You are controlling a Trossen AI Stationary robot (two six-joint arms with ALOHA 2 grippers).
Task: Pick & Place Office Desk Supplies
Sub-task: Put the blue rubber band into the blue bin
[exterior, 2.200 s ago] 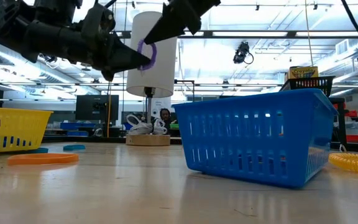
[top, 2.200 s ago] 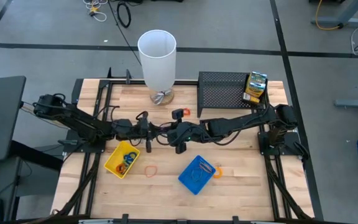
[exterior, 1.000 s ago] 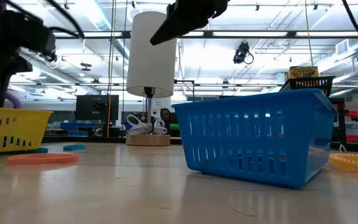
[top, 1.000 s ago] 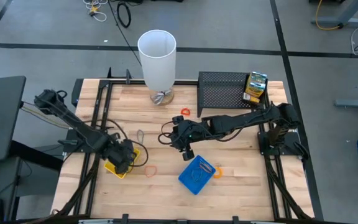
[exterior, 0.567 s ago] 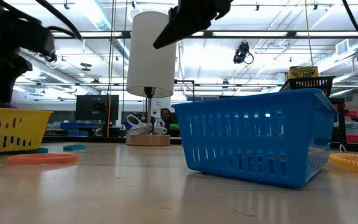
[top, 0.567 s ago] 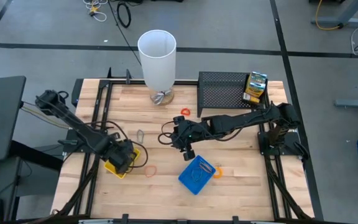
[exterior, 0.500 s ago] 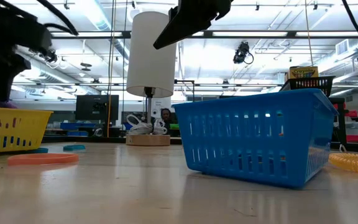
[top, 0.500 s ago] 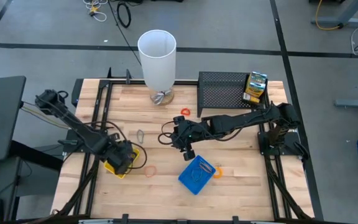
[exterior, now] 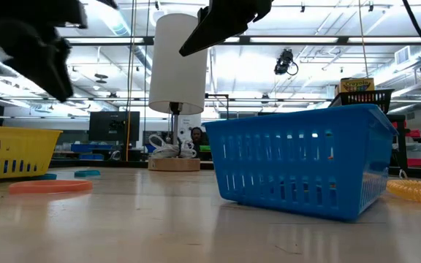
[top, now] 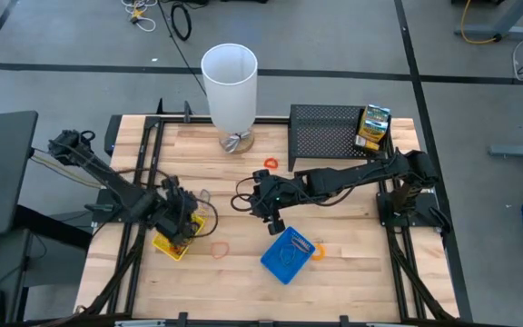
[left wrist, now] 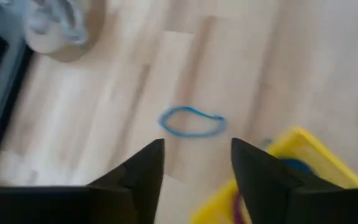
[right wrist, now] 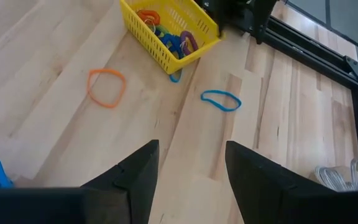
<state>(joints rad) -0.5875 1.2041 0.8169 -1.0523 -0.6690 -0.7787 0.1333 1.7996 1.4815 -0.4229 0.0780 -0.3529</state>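
Now left gripper [top: 182, 218] fingers apart, empty, over yellow tray [top: 167, 243]; right gripper [top: 263, 202] likewise.

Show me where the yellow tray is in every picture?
High view: yellow tray at the table's left, under the left gripper.
Low view: far left edge.
Left wrist view: bottom corner.
Right wrist view: top middle.
Shared landmark: the loose blue band beside the tray.

Robotics lab: ceiling strip lights [exterior: 123, 18].
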